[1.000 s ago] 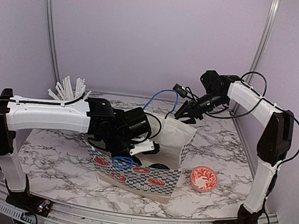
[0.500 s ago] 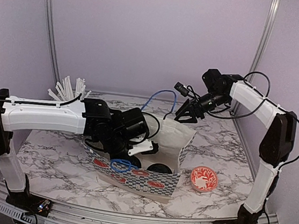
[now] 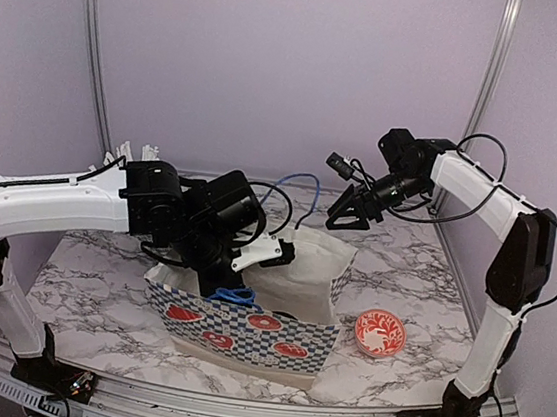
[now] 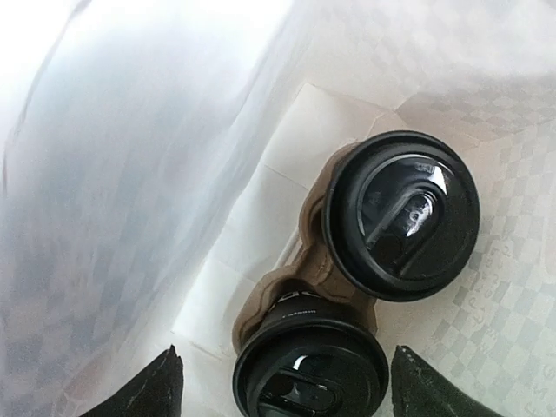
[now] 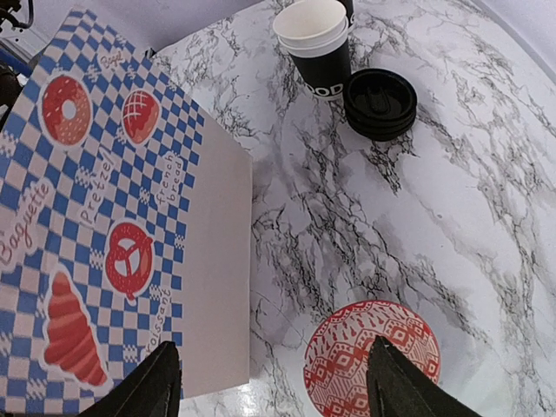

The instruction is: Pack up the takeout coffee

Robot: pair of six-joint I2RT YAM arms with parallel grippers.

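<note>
In the left wrist view, two black cups with round black lids, one [image 4: 401, 213] and the other [image 4: 310, 369], sit in a brown cardboard carrier [image 4: 300, 278] on the floor of the white-lined bag. My left gripper [image 4: 287, 395] is open and empty above them, a fingertip [image 4: 161, 391] on either side of the nearer cup. In the top view the left gripper [image 3: 222, 281] hangs over the mouth of the blue-checked bag [image 3: 245, 328], whose front wall hides the cups. My right gripper [image 3: 350, 213] is open and empty in the air behind the bag.
The right wrist view shows the bag's checked side [image 5: 95, 217], a stack of open black cups [image 5: 314, 39], a stack of black lids [image 5: 380, 104] and a red patterned bowl [image 5: 372, 360] on the marble. The bowl [image 3: 380, 333] lies right of the bag. White straws [image 3: 128, 156] stand far left.
My left arm has risen. The bag's front wall now stands upright and hides the cups from above. The right arm has barely moved.
</note>
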